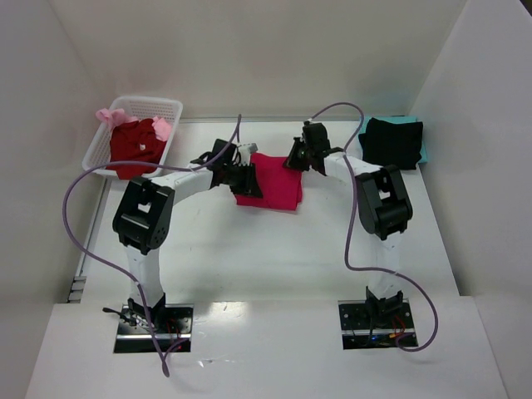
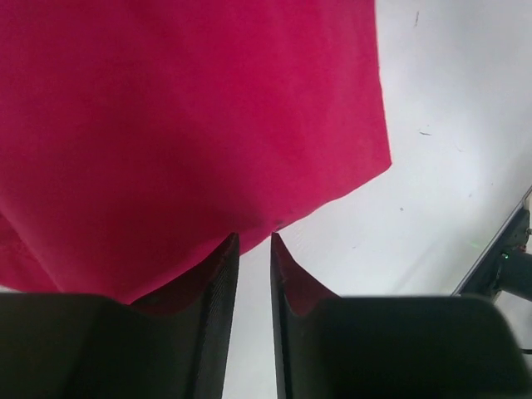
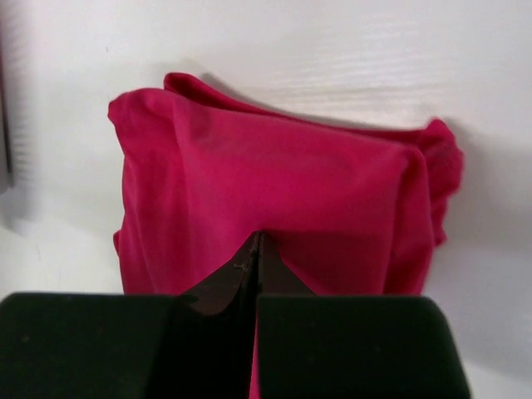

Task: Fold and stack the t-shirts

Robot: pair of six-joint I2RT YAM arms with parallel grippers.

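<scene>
the folded crimson t-shirt [image 1: 276,184] sat mid-table, right gripper [image 3: 257,243] pinched on its edge, left gripper [image 2: 253,241] a crack apart at the other side, so i reckoned the left needed a bite before carrying it level to the black t-shirt [image 1: 392,141]

The top camera looks down over the whole table [image 1: 249,249]; both wrist cameras face the crimson t-shirt [image 1: 278,184] closely.
</scene>
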